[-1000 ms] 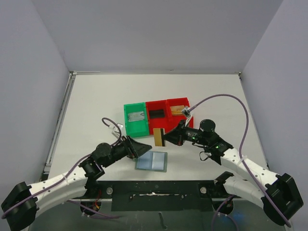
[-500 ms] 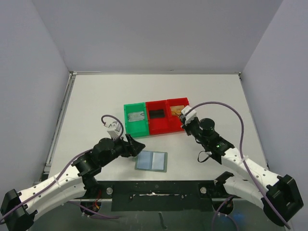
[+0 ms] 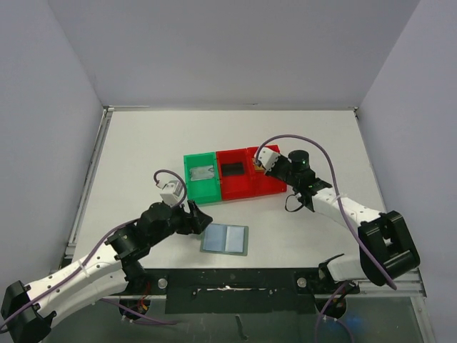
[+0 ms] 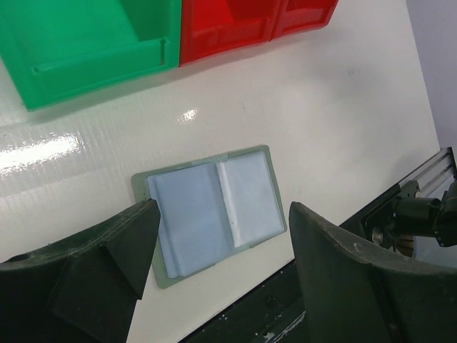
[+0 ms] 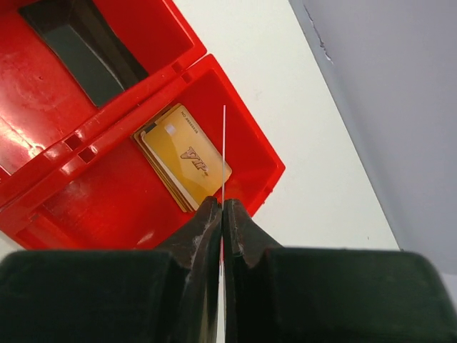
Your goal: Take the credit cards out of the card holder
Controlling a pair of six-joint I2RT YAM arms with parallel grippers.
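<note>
A credit card is pinched edge-on in the closed right claw, above the red bin, seemingly for dropping onto the gold cards below; the card holder lies open beneath the wide-spread left claw.

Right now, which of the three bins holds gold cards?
The right-hand red bin: gold cards lie in it. The middle red bin holds a dark card, the green bin a grey one.

On the white desk, a green bin and two red bins sit side by side mid-desk; the card holder lies open by the near edge.
</note>
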